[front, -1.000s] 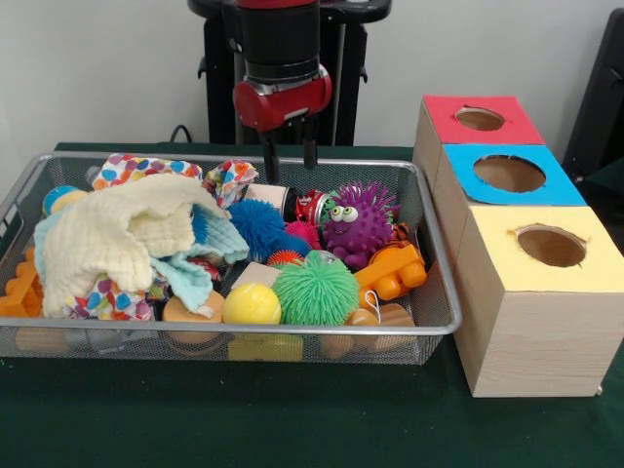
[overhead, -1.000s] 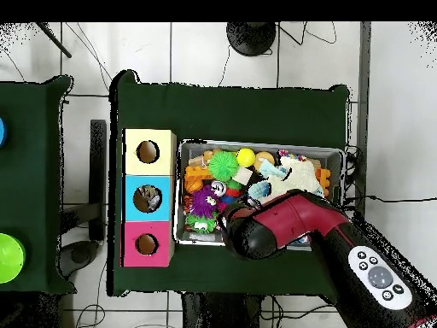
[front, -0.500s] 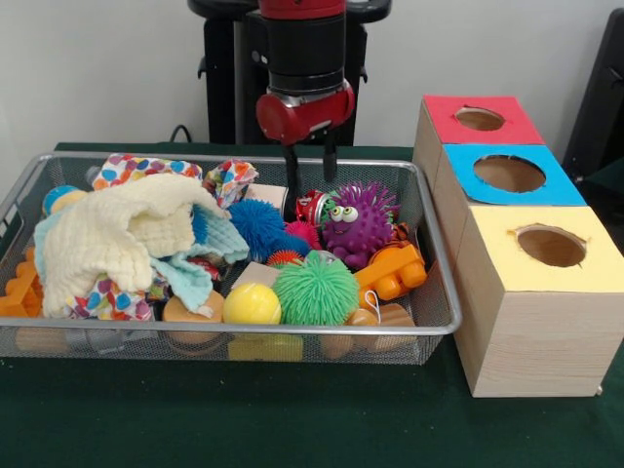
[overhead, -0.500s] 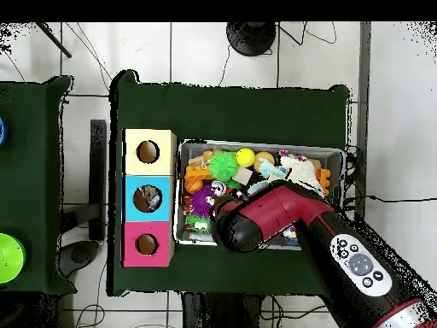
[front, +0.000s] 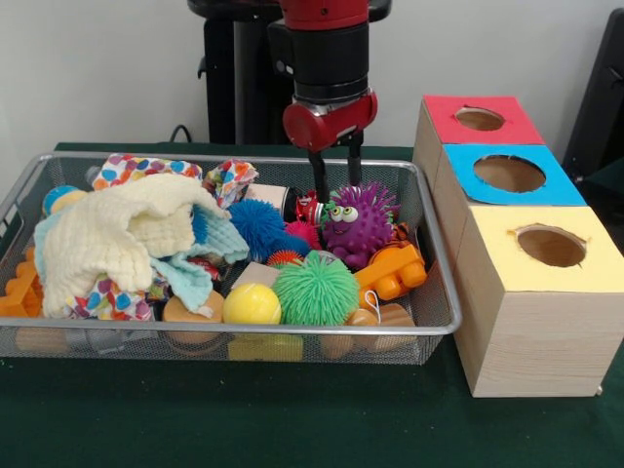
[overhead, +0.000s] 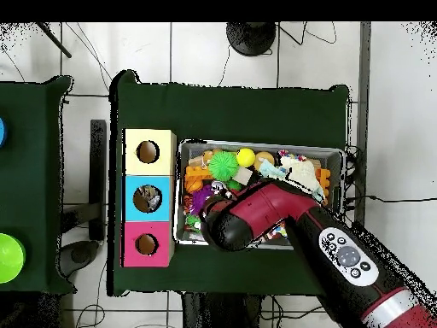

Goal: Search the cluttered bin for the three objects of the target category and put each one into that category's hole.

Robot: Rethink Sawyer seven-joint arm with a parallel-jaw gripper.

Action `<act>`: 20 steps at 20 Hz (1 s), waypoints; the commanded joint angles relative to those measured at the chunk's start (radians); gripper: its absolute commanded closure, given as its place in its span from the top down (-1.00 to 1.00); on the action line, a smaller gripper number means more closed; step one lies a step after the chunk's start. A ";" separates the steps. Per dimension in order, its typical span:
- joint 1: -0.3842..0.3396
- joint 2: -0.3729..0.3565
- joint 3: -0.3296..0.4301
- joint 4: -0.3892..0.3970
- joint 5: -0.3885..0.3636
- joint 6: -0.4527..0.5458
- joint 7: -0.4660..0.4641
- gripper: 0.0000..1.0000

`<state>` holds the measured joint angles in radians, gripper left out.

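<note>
One more sideways shift brings the gripper [front: 337, 168], fingers spread and empty, over the purple spiky toy [front: 359, 222] near the bin [front: 441, 283]'s far box-side corner, probably its next pick.

toys [front: 292, 263] crowding bin [front: 441, 292]

Even, soft light (faint shadows)

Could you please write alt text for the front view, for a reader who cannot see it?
A red and black robot gripper, fingers apart, hangs over a purple spiky toy in a wire bin crowded with balls, blocks and cloths. Beside it stand red, blue and yellow-topped boxes with holes.
</note>
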<state>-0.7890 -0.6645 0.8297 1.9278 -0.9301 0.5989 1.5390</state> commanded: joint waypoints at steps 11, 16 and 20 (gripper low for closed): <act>-0.070 0.087 0.047 -0.068 0.029 -0.008 -0.174 1.00; -0.093 0.067 0.055 -0.029 0.015 -0.026 -0.174 1.00; -0.096 0.070 0.041 -0.016 -0.039 -0.067 -0.167 1.00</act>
<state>-0.8658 -0.6115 0.8469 1.9276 -0.8995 0.5970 1.5390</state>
